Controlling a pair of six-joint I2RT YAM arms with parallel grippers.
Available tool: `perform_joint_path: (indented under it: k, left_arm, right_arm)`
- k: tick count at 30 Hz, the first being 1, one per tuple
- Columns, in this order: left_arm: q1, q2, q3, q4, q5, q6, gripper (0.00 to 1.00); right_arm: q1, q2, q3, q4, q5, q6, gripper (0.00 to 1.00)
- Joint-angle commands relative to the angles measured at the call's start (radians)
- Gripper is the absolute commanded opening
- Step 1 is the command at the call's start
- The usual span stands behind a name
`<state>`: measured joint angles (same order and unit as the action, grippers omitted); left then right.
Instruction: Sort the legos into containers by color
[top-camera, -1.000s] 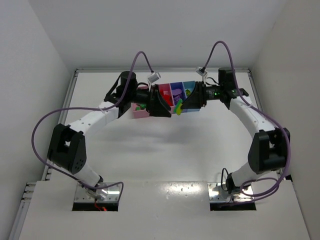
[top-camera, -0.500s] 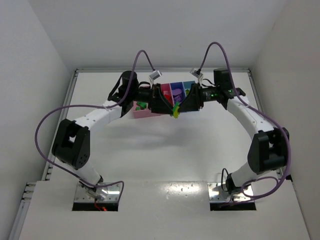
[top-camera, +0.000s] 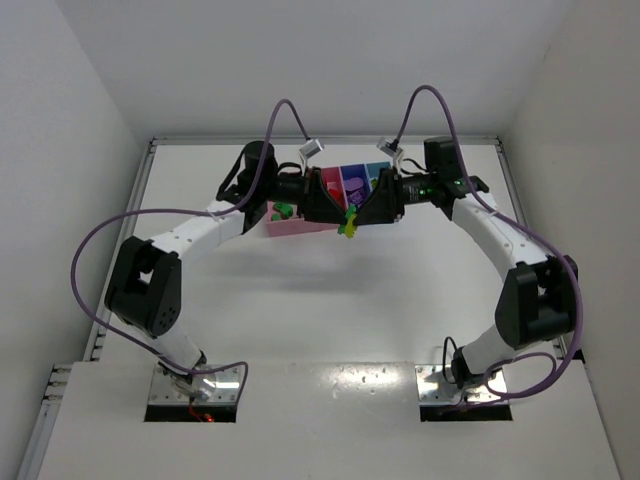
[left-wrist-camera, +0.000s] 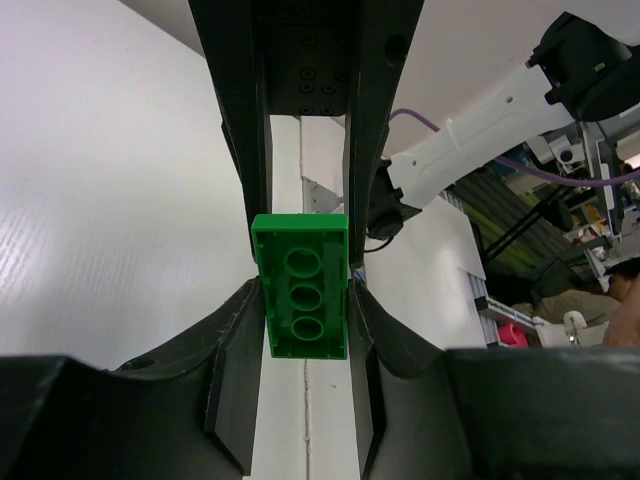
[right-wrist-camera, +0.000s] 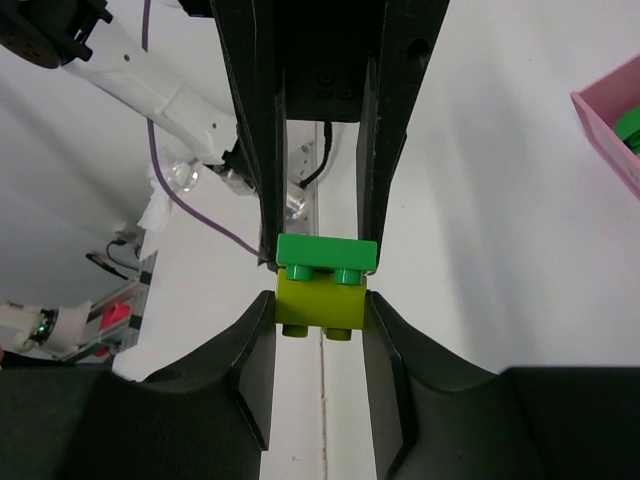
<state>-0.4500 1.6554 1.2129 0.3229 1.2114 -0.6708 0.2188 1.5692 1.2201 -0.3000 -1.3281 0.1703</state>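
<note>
**Item:** two-brick stack (top-camera: 348, 222), one of the legos. It is made up of one green brick (left-wrist-camera: 302, 305) pressed onto one yellow brick (right-wrist-camera: 320, 312). It is held in the air over the bench (top-camera: 300, 310), just in front of the containers (top-camera: 286, 229), where the two claws meet tip to tip.

**Handling (judged):** light, stiff, hard plastic, not fragile. The walls are smooth and likely slippery under a loose pinch. The stud joint is expected to resist a straight pull, so a peeling tilt is advised. Hold is best taken on the flat side walls, one brick per claw.

**Grip:** the left claw (left-wrist-camera: 303, 288) is clenched on the green brick's side walls, and three round sockets on its underside are shown. The right claw (right-wrist-camera: 318, 300) is clenched on the yellow brick.

**Counts:**
- Bricks in stack: two, one green and one yellow.
- Claws: two.
- Containers: four joined compartments are made out, namely wide pink, narrow pink, blue-violet and light blue.
- Sorted legos: green pieces (top-camera: 283, 210) are seen in the wide pink compartment. The full number cannot be told, since the claws hide part of the row.
</note>
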Motion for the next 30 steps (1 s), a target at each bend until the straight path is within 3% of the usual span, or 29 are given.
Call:
perform_joint_path:
  k: [1,16,17,18,20,21,22,30]
  left_arm:
    - [-0.001,-0.017,0.016,0.053,0.002,0.01,0.01]
    - [0.201,-0.063,-0.027,0.115,-0.099,-0.044,0.0]
    - [0.215,-0.072,-0.018,0.049,-0.14,0.003,0.0]
    - [0.215,-0.072,-0.001,-0.046,-0.195,0.149,0.0]
    - [0.205,-0.085,0.04,-0.348,-0.46,0.331,0.04]
    - [0.194,-0.085,0.054,-0.349,-0.555,0.367,0.04]
    - [0.173,-0.057,0.109,-0.489,-0.857,0.399,0.16]
    - [0.154,0.059,0.174,-0.53,-1.029,0.399,0.16]
  right_arm:
    - [0.011,-0.018,0.033,-0.033,-0.017,-0.084,0.04]
    - [-0.102,-0.046,-0.008,-0.235,0.046,-0.282,0.03]
    - [-0.111,-0.046,-0.008,-0.235,0.055,-0.282,0.03]
    - [-0.111,-0.046,-0.008,-0.235,0.075,-0.282,0.03]
    - [-0.121,-0.026,0.004,-0.235,0.108,-0.282,0.03]
    - [-0.121,-0.026,0.021,-0.235,0.122,-0.282,0.03]
    - [-0.121,-0.008,0.048,-0.235,0.159,-0.282,0.03]
    - [-0.151,0.012,0.048,-0.142,0.204,-0.169,0.03]
